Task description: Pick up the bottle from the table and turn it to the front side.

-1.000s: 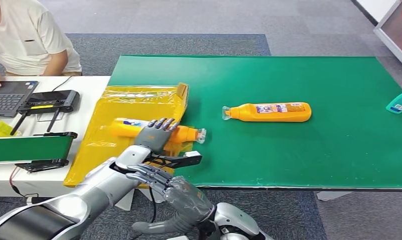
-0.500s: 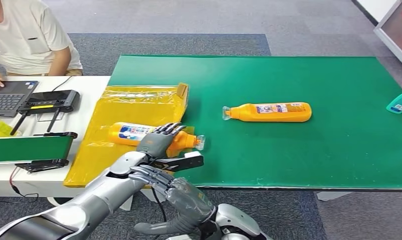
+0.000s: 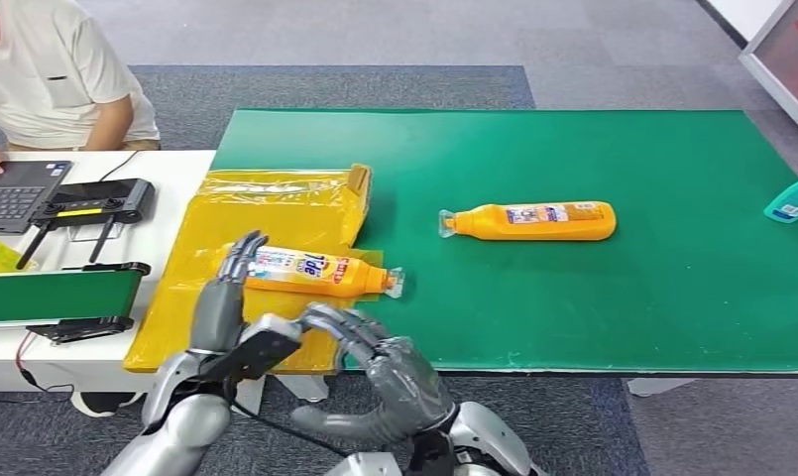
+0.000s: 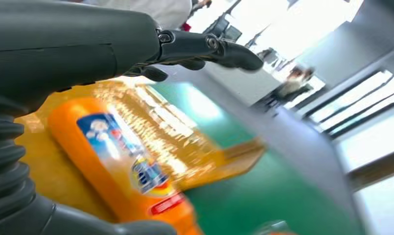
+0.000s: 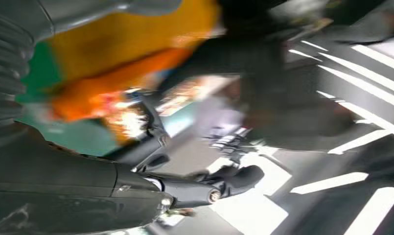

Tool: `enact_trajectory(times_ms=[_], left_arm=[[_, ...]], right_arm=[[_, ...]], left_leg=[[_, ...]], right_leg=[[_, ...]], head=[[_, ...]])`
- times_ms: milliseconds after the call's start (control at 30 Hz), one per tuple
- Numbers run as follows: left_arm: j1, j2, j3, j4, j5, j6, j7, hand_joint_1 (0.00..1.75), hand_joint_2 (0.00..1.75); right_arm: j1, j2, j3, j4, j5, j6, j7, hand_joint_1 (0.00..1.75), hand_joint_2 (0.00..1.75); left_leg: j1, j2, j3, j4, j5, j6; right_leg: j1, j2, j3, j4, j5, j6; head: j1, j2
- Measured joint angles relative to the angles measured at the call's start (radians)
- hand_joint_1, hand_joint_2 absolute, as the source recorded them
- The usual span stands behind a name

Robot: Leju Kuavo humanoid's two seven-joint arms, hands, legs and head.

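My left hand (image 3: 219,307) is spread and holds nothing, fingertips at the base of the near bottle (image 3: 310,271), which lies label-up on the yellow-taped cardboard (image 3: 266,213) at the table's (image 3: 573,307) left edge. My right hand (image 3: 390,367) hangs loosely curled and empty nearer me. I judge the turn looks done. A second bottle (image 3: 531,220) lies far right, well apart.

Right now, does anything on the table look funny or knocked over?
Both orange bottles lie on their sides: one on the flat yellow-taped cardboard, by the left hand, the other out on the green mat. Nothing looks spilled or broken.
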Motion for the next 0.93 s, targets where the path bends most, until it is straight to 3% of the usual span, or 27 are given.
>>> enact_trajectory(times_ms=[167,367,500,667,933], left_arm=[[0.232,0.034,0.02,-0.275,0.132,0.0,-0.089,0.0,1.75],[0.389,0.046,0.024,-0.381,0.23,-0.038,-0.151,0.0,1.75],[0.454,0.046,0.025,-0.414,0.319,-0.06,-0.195,0.0,1.75],[0.506,0.027,0.04,-0.443,0.467,-0.158,-0.256,0.0,1.75],[0.555,-0.024,0.102,-0.446,0.504,-0.264,-0.309,0.0,1.75]], right_arm=[[0.034,-0.007,-0.034,0.007,0.021,-0.085,0.029,0.0,1.75],[0.082,-0.006,-0.097,-0.023,0.029,-0.134,0.049,0.0,1.75],[0.119,-0.005,-0.136,-0.056,0.046,-0.134,0.05,0.0,1.75],[0.146,-0.003,-0.162,-0.079,0.038,-0.139,0.058,0.0,1.75],[0.189,-0.003,-0.226,-0.118,-0.169,-0.016,0.038,0.0,1.75]], left_leg=[[0.0,0.0,0.0,0.0,-0.003,0.0],[0.0,-0.001,0.001,0.0,-0.004,0.001],[0.0,-0.001,0.001,0.0,-0.004,0.001],[0.0,-0.001,0.001,0.0,-0.004,0.001],[0.0,-0.001,0.002,0.0,-0.004,0.001]], right_leg=[[0.0,0.0,0.0,0.0,-0.002,0.001],[0.0,-0.001,0.002,0.0,-0.003,0.001],[0.0,-0.001,0.002,0.0,-0.003,0.001],[0.0,-0.001,0.003,0.0,-0.003,0.001],[0.0,-0.001,0.003,0.0,-0.003,0.001]], head=[[0.001,0.0],[0.001,0.0],[0.001,0.0],[0.001,0.0],[0.001,0.0]])
